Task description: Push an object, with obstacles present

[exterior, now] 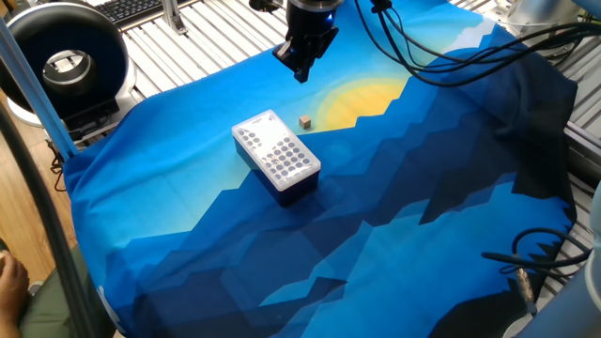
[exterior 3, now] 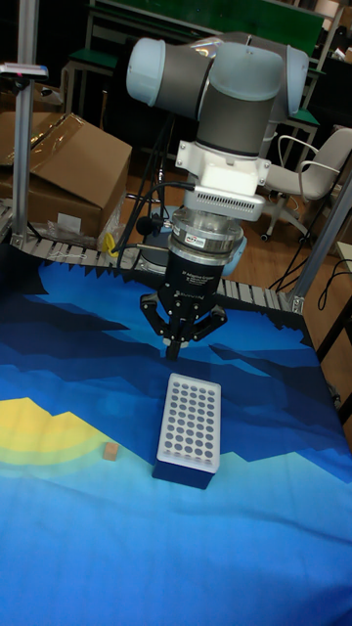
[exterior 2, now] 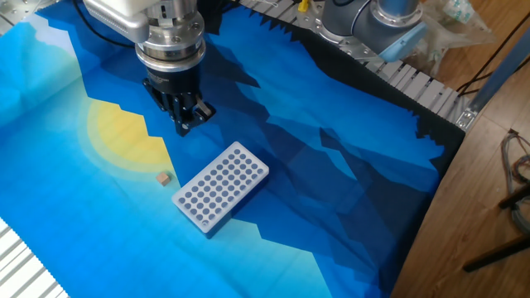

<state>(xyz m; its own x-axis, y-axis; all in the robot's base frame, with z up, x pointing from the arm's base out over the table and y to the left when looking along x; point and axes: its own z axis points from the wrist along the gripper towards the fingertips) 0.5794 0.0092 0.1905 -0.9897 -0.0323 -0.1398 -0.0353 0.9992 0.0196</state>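
I see the little wooden cube [exterior: 306, 121] lying on the table's blue cloth [exterior: 394, 216], at the edge of the yellow sun patch [exterior 2: 124, 136]. My gripper [exterior 2: 185, 122] hangs above the cloth, well apart from the cube, with its fingers [exterior 3: 176, 349] pressed together and nothing in them. The white box with holes [exterior 2: 221, 196] sits just beside the cube. Behind the table I see a cardboard box [exterior 3: 68, 166] and chairs [exterior 3: 311, 166].

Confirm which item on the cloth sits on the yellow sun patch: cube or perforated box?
The tiny tan cube, at the sun patch's edge. The white-topped perforated box lies beside it, entirely on blue. The gripper hangs above both, fingers together.
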